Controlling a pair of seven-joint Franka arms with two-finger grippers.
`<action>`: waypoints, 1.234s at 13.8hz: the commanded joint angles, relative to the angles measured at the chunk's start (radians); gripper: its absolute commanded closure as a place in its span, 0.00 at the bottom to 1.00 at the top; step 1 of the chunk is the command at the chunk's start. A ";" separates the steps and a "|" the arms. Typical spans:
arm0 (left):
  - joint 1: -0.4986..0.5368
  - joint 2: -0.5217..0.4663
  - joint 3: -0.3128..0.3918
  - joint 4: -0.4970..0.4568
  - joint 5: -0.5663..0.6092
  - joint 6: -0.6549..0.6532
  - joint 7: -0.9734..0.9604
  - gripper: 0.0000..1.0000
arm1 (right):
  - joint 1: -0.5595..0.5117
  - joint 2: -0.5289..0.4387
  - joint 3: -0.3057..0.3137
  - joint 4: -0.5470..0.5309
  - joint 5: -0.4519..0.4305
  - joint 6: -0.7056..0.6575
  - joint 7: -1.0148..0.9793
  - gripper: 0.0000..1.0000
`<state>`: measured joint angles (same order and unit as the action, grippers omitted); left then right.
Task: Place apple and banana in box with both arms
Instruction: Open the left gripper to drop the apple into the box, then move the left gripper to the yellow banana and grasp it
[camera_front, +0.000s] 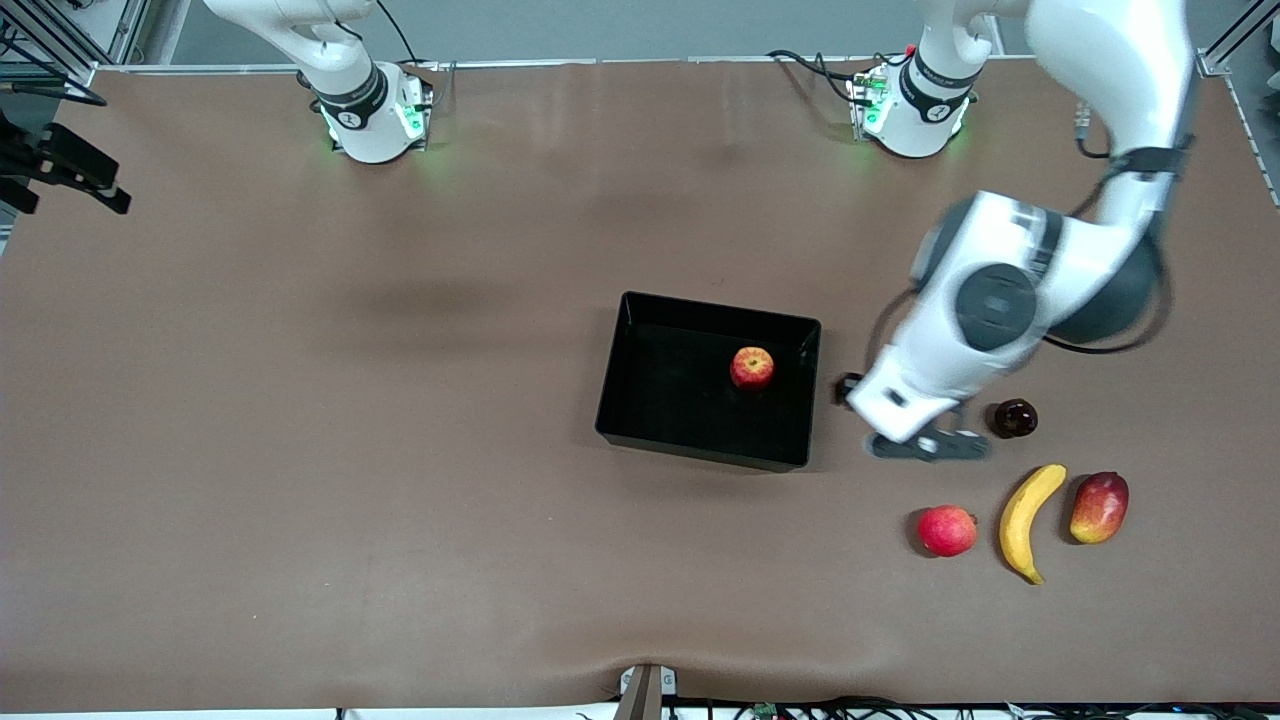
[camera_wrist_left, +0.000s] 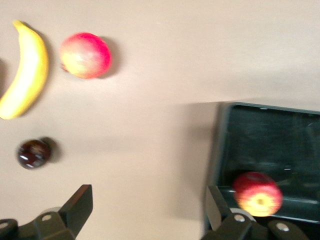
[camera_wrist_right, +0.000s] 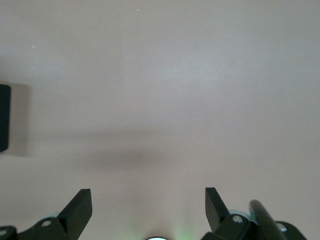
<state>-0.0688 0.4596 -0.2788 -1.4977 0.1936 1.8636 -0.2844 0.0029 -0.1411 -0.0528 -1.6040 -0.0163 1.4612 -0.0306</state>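
Note:
The apple (camera_front: 752, 367), red with yellow streaks, lies in the black box (camera_front: 700, 450) at the end toward the left arm; both also show in the left wrist view, the apple (camera_wrist_left: 257, 194) inside the box (camera_wrist_left: 280, 140). The banana (camera_front: 1030, 520) lies on the table toward the left arm's end, nearer the front camera than the box, and shows in the left wrist view (camera_wrist_left: 25, 70). My left gripper (camera_front: 930, 447) (camera_wrist_left: 148, 200) is open and empty, over bare table between the box and the fruits. My right gripper (camera_wrist_right: 148, 197) is open and empty over bare table; the front view shows it at its left edge.
A deep-red round fruit (camera_front: 946, 530) (camera_wrist_left: 85, 55) lies beside the banana on the box's side, and a red-yellow mango (camera_front: 1099, 507) lies beside the banana toward the left arm's end. A small dark fruit (camera_front: 1014, 418) (camera_wrist_left: 34, 153) sits by the left gripper. A black shape (camera_wrist_right: 4, 117) shows at the edge of the right wrist view.

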 joint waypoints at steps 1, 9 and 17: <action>0.111 0.007 -0.008 0.010 -0.016 -0.009 0.230 0.00 | -0.012 0.029 0.005 0.032 -0.024 -0.019 -0.011 0.00; 0.297 0.152 0.003 0.008 -0.003 0.260 0.645 0.00 | -0.015 0.040 0.004 0.035 -0.017 -0.019 -0.011 0.00; 0.357 0.330 0.006 -0.007 0.001 0.531 0.815 0.02 | -0.015 0.040 0.004 0.035 -0.007 -0.021 -0.009 0.00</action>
<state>0.2859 0.7758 -0.2684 -1.5030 0.1898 2.3605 0.5130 0.0012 -0.1131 -0.0566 -1.5953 -0.0214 1.4585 -0.0306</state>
